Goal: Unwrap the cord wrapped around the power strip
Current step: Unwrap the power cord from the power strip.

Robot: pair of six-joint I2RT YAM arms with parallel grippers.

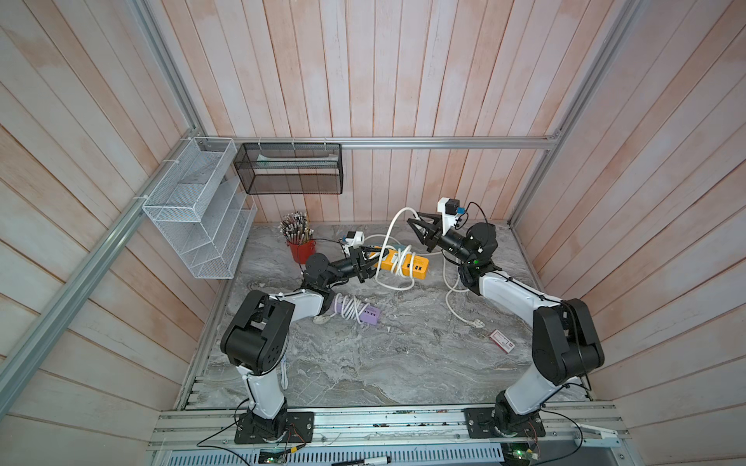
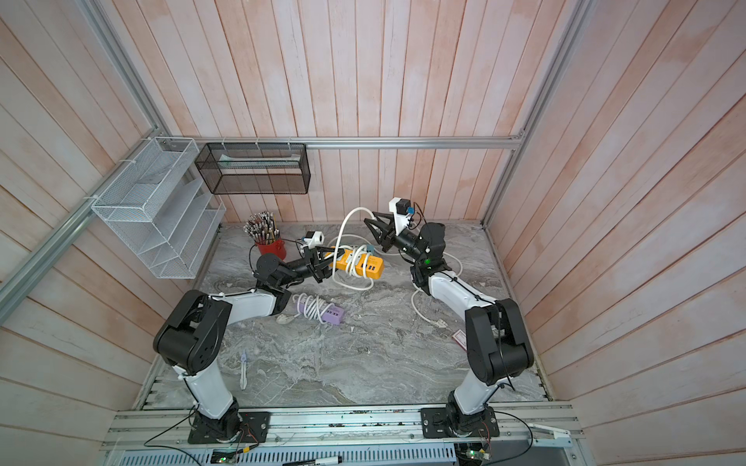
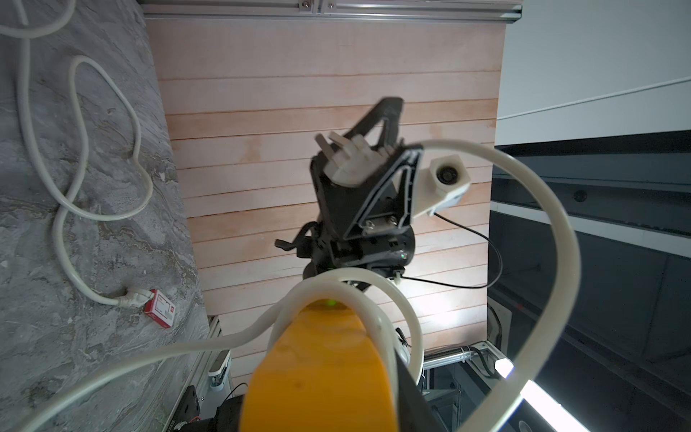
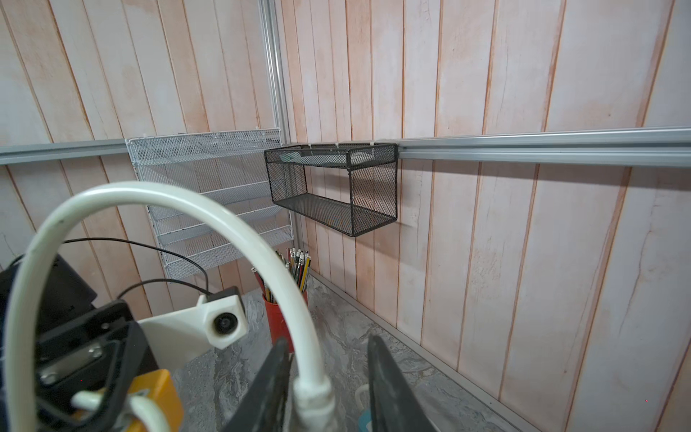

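The yellow strip (image 1: 415,267) (image 2: 372,267) was held up near the counter's (image 1: 403,363) back edge, about midway between its left and right edges. The left end effector (image 1: 365,264) (image 2: 321,262) was clamped on the strip's left end, and the strip stuck straight out from it in the left wrist view (image 3: 321,374). The strip was held clear of the counter. Its white cord (image 1: 392,228) (image 2: 346,222) was wound several turns around the strip's middle, and one slack loop drooped toward the front edge. From the coils the cord rose in a tall arch to the right end effector (image 1: 420,233) (image 2: 378,233), which was raised above the counter just right of the strip. This end effector was closed on the plug (image 3: 347,164), with the prongs poking out past its fingers. The right wrist view showed the same arch (image 4: 123,194) running down between its fingers (image 4: 273,392). A purple strip (image 1: 365,315), with its own cord wrapped on it, lay nearer the left edge, under the left arm. A loose cord (image 1: 447,298) trailed along the right side toward a small red-and-white box (image 1: 502,341). A red cup (image 1: 300,251) of pencils stood in the back left corner.
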